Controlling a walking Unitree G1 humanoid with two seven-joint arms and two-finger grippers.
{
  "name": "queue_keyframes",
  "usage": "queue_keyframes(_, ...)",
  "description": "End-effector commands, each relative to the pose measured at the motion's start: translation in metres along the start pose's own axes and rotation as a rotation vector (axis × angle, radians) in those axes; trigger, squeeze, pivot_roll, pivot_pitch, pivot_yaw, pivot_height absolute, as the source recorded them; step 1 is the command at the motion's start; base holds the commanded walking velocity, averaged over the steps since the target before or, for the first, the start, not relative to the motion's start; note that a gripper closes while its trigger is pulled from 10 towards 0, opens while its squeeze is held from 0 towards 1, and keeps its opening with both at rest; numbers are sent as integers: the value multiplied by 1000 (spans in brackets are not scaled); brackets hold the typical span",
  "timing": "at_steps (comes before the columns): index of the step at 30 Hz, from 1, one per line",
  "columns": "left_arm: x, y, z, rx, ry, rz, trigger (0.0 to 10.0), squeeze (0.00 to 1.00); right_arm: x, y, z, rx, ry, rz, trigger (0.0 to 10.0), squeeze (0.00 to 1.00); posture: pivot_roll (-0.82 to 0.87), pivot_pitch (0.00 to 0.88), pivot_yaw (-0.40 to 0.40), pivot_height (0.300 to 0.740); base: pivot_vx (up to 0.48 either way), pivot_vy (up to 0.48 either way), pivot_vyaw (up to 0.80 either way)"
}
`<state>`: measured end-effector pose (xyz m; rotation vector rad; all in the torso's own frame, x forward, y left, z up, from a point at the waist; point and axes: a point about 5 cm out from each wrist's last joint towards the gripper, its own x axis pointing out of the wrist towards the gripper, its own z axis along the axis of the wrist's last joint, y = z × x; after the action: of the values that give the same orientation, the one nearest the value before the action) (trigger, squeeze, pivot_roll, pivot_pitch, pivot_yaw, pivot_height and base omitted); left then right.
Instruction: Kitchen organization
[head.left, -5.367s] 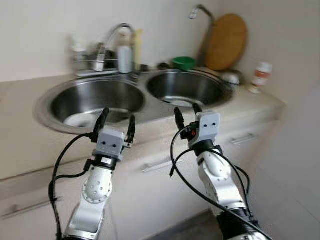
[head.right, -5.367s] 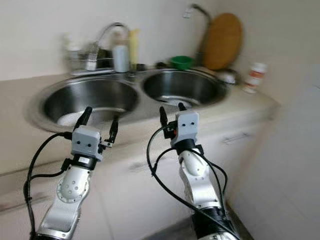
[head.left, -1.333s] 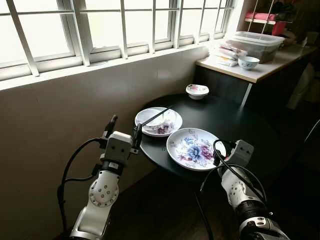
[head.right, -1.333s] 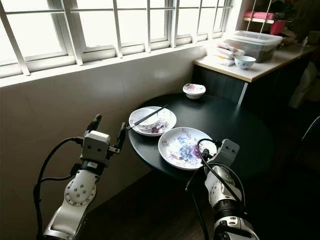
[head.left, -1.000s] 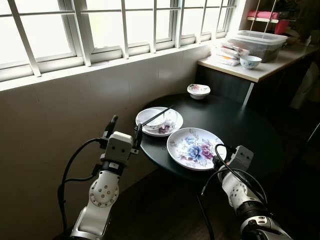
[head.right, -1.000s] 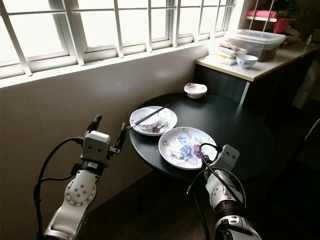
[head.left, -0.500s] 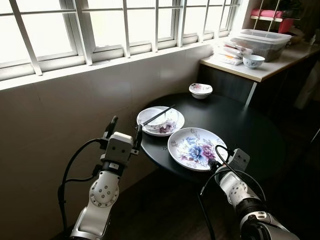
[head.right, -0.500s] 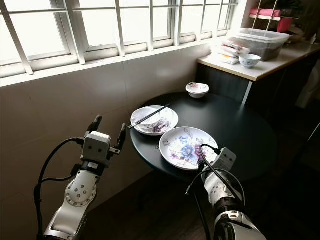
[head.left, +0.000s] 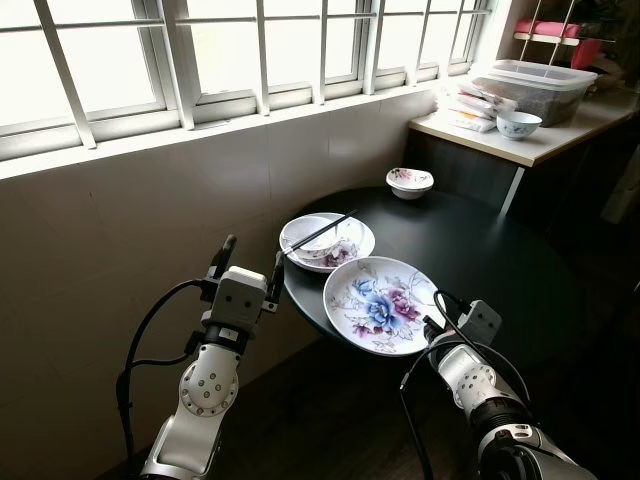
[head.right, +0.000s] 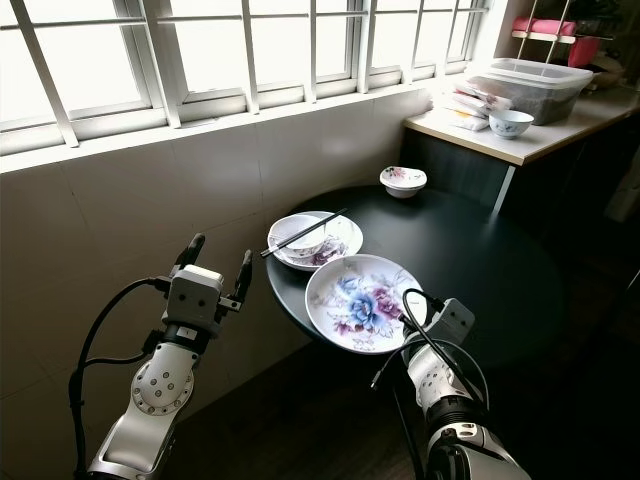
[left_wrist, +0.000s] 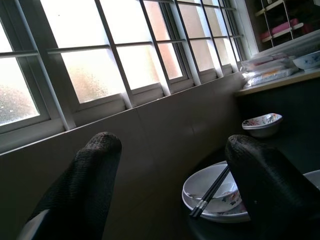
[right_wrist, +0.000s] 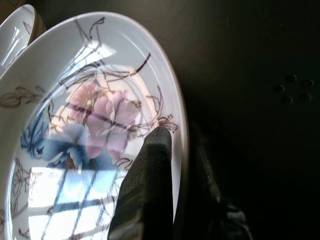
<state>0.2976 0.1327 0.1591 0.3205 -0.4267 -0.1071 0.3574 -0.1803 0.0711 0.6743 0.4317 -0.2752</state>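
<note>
Writing I can read nowhere. From the head, my right gripper (head.left: 432, 322) is low at the table's (head.left: 500, 270) near edge, clamped on the right rim of the floral plate (head.left: 381, 304), which tilts off the tabletop. My left gripper (head.left: 250, 260) is raised left of the table, spread wide, holding nothing. Beyond sit a bowl (head.left: 320, 235) with chopsticks (head.left: 322, 230) and a small bowl (head.left: 410, 181). Right wrist: one finger (right_wrist: 150, 185) lies on the plate's face, blue and pink flowers. Left wrist: both fingers (left_wrist: 85, 185) apart before the window (left_wrist: 100, 60).
</note>
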Motion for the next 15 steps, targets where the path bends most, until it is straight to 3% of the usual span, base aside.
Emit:
queue_keyframes(1,0,0,-2,0,10,6,10000,0,0,0,2,29,-16,-16,0,0,3,0,-30,736,0,0,0)
queue_keyframes(7,-1,-1,-2,-2,12,6,10000,0,-2,0,8,58,-73,-52,0,0,2,0,-30,736,0,0,0)
queue_keyframes(11,0,-1,-2,-2,12,6,10000,0,-5,19,8,81,-75,27,0,0,-4,0,-29,736,0,0,0)
queue_keyframes(15,0,-1,-2,-3,11,5,10000,0,-7,27,12,95,-98,71,0,0,-5,0,-30,736,0,0,0)
